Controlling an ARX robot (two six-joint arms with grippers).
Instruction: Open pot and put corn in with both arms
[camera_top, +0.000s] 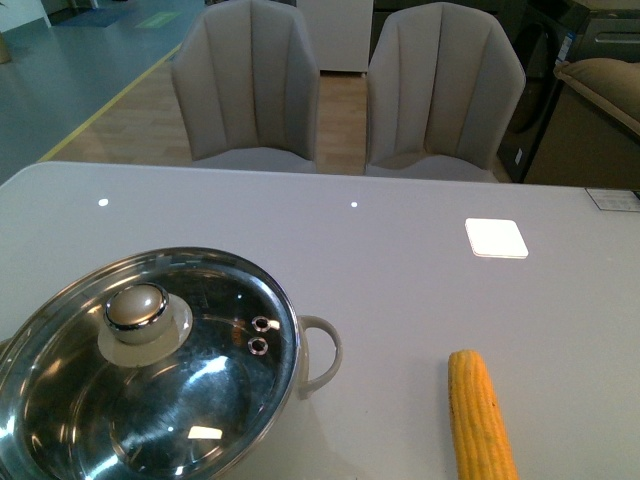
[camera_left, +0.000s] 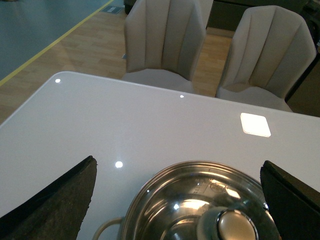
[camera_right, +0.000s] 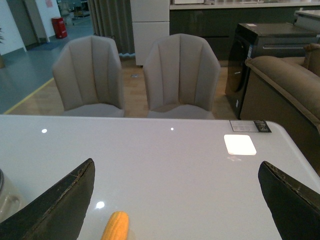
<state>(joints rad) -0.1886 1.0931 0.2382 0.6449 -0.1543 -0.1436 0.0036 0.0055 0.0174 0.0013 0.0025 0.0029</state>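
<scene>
The shiny steel pot (camera_top: 60, 430) stands at the table's near left, its glass lid (camera_top: 190, 390) on, with a rounded metal knob (camera_top: 137, 306) and a pale loop handle (camera_top: 322, 352). The yellow corn (camera_top: 480, 420) lies on the table at the near right. Neither arm shows in the front view. My left gripper (camera_left: 180, 200) is open, above and behind the pot (camera_left: 170, 200); the knob (camera_left: 236, 226) lies between its fingers (camera_left: 60, 205). My right gripper (camera_right: 177, 202) is open and empty above the table; the corn's tip (camera_right: 116, 226) sits near one finger (camera_right: 60, 205).
The white glossy table (camera_top: 380, 270) carries bright light reflections, one square patch (camera_top: 496, 238) at the far right. Two beige chairs (camera_top: 250, 85) stand behind its far edge. A sofa and dark cabinets are at the right beyond the table.
</scene>
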